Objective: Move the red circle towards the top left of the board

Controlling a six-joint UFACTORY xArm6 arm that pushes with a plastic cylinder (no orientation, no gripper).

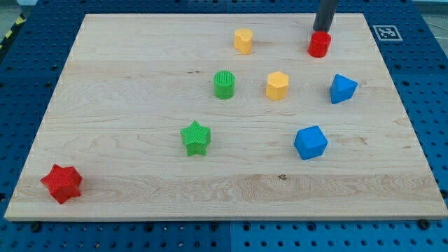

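The red circle (319, 45) is a small red cylinder near the view's top right of the wooden board (140, 168). My tip (321, 30) is the lower end of the dark rod coming down from the view's top edge. It stands just above the red circle in the view, touching or almost touching its far side.
A yellow block (243, 40) lies left of the red circle. A green circle (224, 85), a yellow hexagon (277, 85) and a blue block (342, 88) sit in a middle row. A green star (196, 137), a blue block (310, 142) and a red star (61, 183) lie lower.
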